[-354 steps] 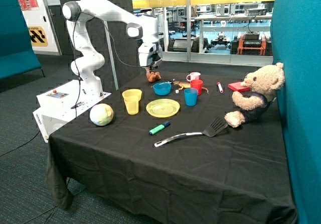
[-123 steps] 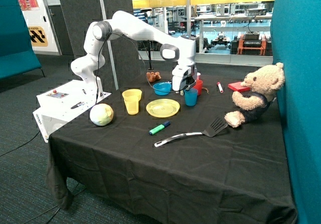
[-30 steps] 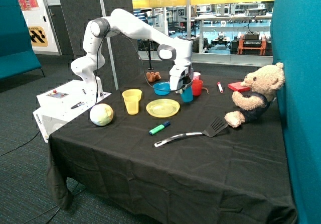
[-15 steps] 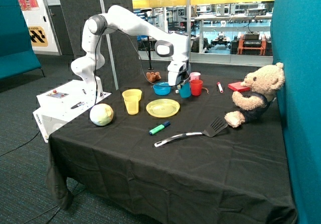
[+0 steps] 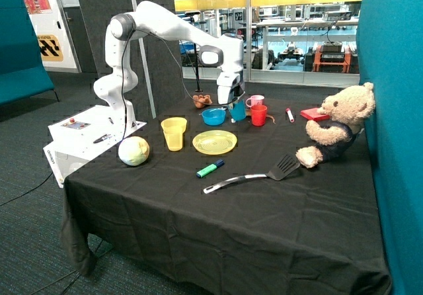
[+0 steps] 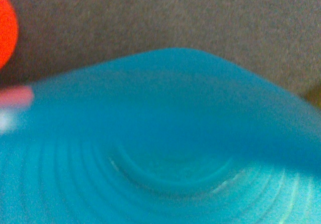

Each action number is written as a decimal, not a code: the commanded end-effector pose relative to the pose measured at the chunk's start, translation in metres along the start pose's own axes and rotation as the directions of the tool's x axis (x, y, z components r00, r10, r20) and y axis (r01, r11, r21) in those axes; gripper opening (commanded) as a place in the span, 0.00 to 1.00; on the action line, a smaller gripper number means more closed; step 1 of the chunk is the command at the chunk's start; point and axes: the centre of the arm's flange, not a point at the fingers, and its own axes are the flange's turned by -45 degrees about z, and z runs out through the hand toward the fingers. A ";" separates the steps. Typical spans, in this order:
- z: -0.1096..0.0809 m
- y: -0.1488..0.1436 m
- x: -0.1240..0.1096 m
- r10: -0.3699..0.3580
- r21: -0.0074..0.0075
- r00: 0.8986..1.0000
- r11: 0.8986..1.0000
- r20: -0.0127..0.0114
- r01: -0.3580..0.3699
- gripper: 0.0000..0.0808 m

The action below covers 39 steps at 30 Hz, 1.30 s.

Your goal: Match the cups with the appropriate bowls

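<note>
Since half a second ago your arm has carried the blue cup (image 5: 238, 111) further from the red mug (image 5: 259, 115) and toward the blue bowl (image 5: 213, 116); a few seconds back that cup stood on the bench (image 5: 264, 209) in front of the red mug. You now have the tool (image 5: 235, 104) closed on the blue cup, which hangs clear of the cloth just beside the blue bowl, between it and the red mug, not yet over the bowl. Your wrist view is almost filled by the cup's inside (image 6: 165, 148), with a sliver of the red mug (image 6: 6, 28) at the edge and dark cloth beyond.

Taking the blue bowl as your landmark: the yellow cup (image 5: 174, 133) sits in front of it toward the arm's base side, and whether a bowl lies under that cup you cannot tell from here. The plate (image 5: 215, 142) lies directly in front of the bowl. A pale pink mug (image 5: 254, 100) stands behind the red one. Further forward of the bowl lie a green marker (image 5: 210, 169) and a spatula (image 5: 254, 176). A teddy bear (image 5: 337, 124) sits well apart, at the far side of the bench.
</note>
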 end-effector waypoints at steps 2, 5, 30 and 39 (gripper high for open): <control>-0.021 -0.011 -0.031 -0.085 0.000 0.996 0.996 0.002 0.085 0.00; -0.025 -0.016 -0.045 -0.107 0.000 0.994 0.994 0.002 0.107 0.00; -0.024 -0.041 -0.121 -0.238 0.000 0.971 0.971 0.002 0.238 0.00; -0.005 -0.054 -0.143 -0.265 0.000 0.964 0.964 0.002 0.265 0.00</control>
